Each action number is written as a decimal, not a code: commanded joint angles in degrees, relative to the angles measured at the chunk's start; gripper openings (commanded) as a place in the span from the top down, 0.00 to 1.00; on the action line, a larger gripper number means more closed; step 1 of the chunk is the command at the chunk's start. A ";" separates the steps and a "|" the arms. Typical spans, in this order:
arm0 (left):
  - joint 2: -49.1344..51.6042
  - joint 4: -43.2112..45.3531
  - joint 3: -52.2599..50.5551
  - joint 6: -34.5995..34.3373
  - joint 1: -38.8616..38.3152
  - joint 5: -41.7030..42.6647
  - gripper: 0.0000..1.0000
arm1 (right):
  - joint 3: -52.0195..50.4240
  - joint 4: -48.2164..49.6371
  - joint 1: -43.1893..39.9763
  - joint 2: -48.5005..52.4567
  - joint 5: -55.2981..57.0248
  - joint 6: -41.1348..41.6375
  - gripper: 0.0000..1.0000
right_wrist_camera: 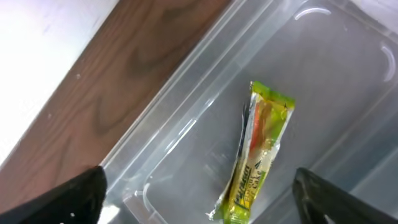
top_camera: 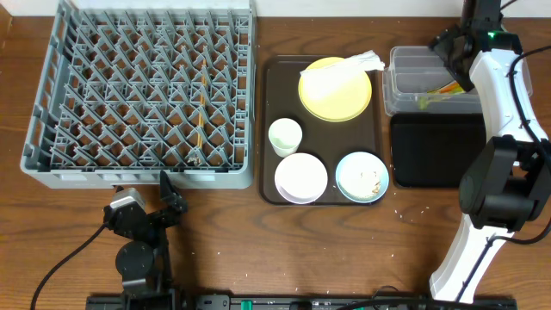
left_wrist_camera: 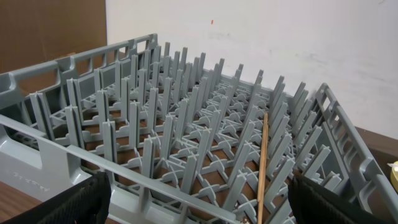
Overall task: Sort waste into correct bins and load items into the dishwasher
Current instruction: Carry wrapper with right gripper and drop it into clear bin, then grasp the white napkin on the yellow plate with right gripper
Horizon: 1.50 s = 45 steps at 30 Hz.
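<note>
Grey plastic is filling the left of the table: the dish rack [top_camera: 138, 90] is sitting with its pegs upright, and a thin wooden stick [left_wrist_camera: 263, 168] is leaning among them. The left gripper [left_wrist_camera: 199, 208] is waiting just in front of the rack's near wall, its fingers spread wide with nothing between them.

The brown tray [top_camera: 280, 86] is lying in the middle and carrying all four dishes. The yellow plate [top_camera: 331, 96] is sitting at the back with a crumpled white scrap [top_camera: 349, 69] across it. The small white cup [top_camera: 285, 135], the white bowl [top_camera: 300, 176] and the light blue bowl [top_camera: 349, 172] are standing nearer the front, the blue one holding pale food scraps.

These dishes are probably going to feel stiff, smooth and rather slippery. Pinching each over its rim looks like the safest hold, and the blue bowl is likely needing to stay level until it is emptied.

To the right, the snack wrapper [right_wrist_camera: 258, 152] is lying flat on the floor of the clear tub [top_camera: 405, 60], with the black tray [top_camera: 430, 151] just beside the tub on the near side. The wrapper is looking light, soft and crinkly, and a pinch across its middle would suit it. The right gripper [right_wrist_camera: 199, 199] is hovering over the tub with its fingers wide apart, holding nothing.
</note>
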 commanded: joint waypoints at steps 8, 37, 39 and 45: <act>-0.35 -0.98 -1.77 0.50 0.13 -0.31 0.08 | 0.68 -2.14 7.23 -7.78 -11.02 -12.52 0.09; -0.35 -0.98 -1.77 0.50 0.13 -0.31 0.08 | 0.68 9.46 26.16 11.37 1.29 -1.75 0.31; -0.35 -0.96 -1.77 0.48 0.13 -0.31 0.08 | 0.68 10.08 26.14 13.00 1.29 -2.38 0.34; -0.35 -0.98 -1.77 0.50 0.13 -0.31 0.08 | 0.66 9.79 26.08 15.37 1.07 -2.38 0.66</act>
